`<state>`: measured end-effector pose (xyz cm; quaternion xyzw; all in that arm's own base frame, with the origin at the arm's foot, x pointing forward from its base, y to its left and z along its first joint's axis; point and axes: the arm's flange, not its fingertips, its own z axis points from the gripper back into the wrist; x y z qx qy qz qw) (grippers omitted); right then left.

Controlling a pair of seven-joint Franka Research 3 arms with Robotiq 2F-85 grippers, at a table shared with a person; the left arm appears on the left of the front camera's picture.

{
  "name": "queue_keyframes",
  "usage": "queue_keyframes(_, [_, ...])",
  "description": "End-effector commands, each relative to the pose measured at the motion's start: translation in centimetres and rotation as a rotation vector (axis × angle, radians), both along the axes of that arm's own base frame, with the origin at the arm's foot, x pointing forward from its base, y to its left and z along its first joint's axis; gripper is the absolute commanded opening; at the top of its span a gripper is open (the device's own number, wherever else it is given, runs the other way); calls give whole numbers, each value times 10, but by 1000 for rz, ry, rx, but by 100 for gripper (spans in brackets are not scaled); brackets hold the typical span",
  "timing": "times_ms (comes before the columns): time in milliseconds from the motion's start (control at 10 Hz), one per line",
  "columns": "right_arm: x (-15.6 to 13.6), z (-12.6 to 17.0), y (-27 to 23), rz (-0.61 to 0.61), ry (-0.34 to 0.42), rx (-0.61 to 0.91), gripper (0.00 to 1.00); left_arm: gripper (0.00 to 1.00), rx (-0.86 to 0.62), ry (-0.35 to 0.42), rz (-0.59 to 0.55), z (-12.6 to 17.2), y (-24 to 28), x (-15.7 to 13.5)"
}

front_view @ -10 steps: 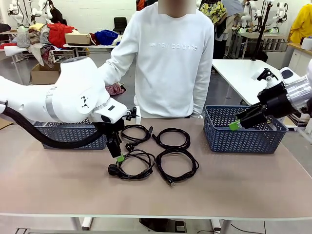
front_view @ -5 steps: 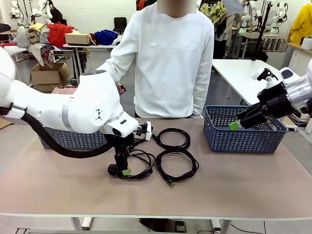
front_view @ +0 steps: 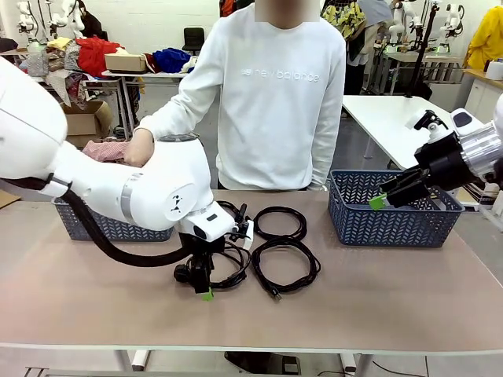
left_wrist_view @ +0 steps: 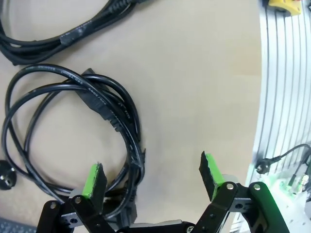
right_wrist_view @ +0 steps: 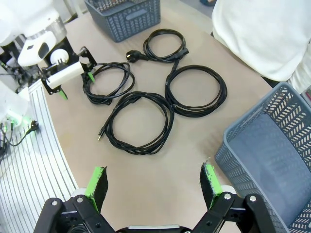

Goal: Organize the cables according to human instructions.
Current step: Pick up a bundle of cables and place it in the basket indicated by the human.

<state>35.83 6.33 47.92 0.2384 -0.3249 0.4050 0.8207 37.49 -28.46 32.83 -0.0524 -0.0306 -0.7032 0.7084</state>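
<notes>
in the front view the left gripper is hanging, jaws wide, low over the near-left coil of the four cables lying mid-tabletop; the right gripper is idling wide by the blue basket. in the left wrist view that coil's bunched strands are sitting between the green pads, close to one and not clamped, so the pick looks to be the step in hand; next it is calling for a short drop, a slight centring, then closing. in the right wrist view all four coils are resting on the tabletop, none in the basket.
</notes>
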Motion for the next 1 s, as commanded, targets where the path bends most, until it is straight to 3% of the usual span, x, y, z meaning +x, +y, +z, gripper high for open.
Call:
queue_keyframes(0, [5,0,-2,21,-22,15,100,100,29,-12,0,-1,-7,13])
queue_keyframes(900, [5,0,-2,21,-22,15,100,100,75,-30,27,-14,-14,23])
